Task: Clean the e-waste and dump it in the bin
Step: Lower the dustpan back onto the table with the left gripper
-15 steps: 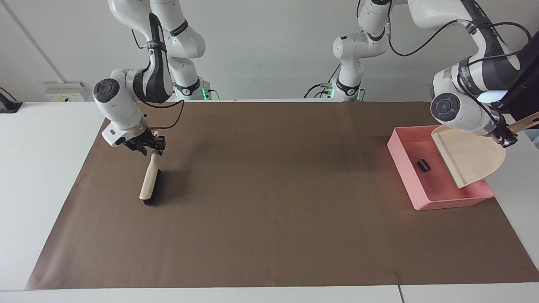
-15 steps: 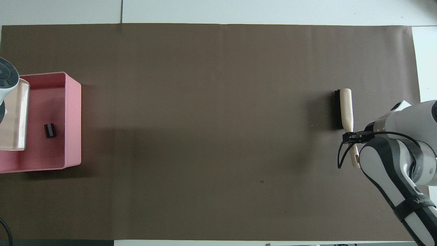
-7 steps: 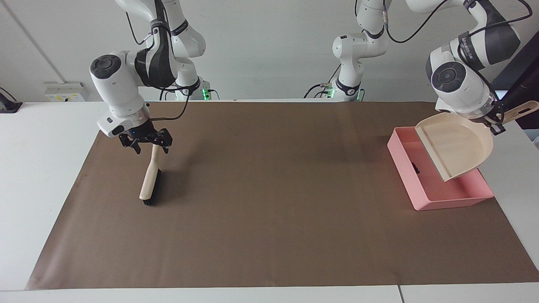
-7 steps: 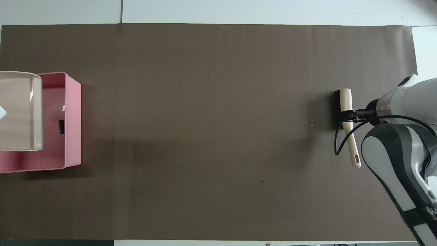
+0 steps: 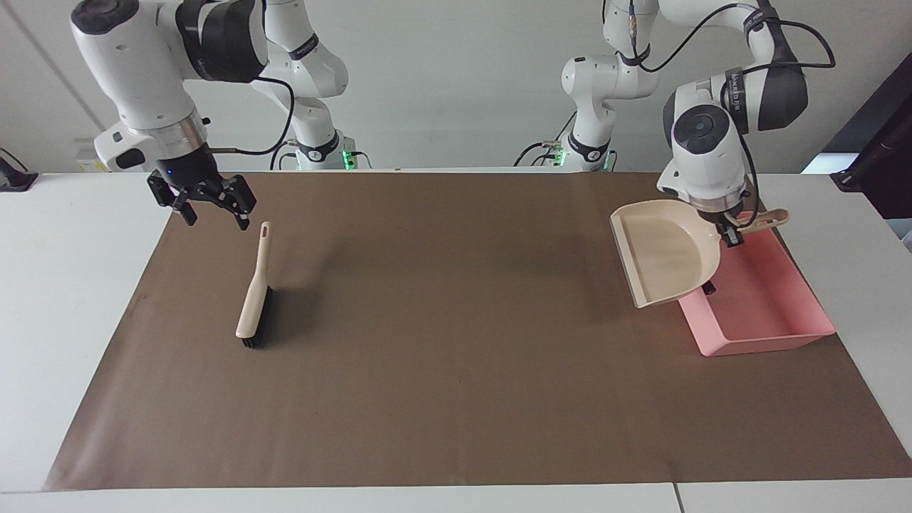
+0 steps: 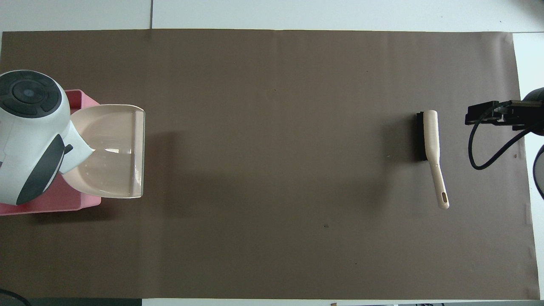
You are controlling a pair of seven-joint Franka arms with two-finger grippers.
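Observation:
The pink bin (image 5: 759, 317) stands at the left arm's end of the mat; its corner also shows in the overhead view (image 6: 87, 205). A small black block of e-waste (image 5: 708, 288) peeks out in the bin under the dustpan's rim. The whitish bit is hidden. My left gripper (image 5: 732, 232) is shut on the handle of the beige dustpan (image 5: 666, 249), held in the air over the bin's wall toward the table's middle (image 6: 110, 148). My right gripper (image 5: 210, 205) is open and empty, up over the mat's edge near the brush.
A beige brush with black bristles (image 5: 254, 303) lies on the brown mat (image 5: 456, 356) at the right arm's end, its handle toward the robots; it also shows in the overhead view (image 6: 431, 140). White table (image 5: 64, 285) surrounds the mat.
My right gripper let go of the brush handle, opened and rose toward the mat's side edge. My left arm swung the dustpan from over the bin toward the table's middle and levelled it.

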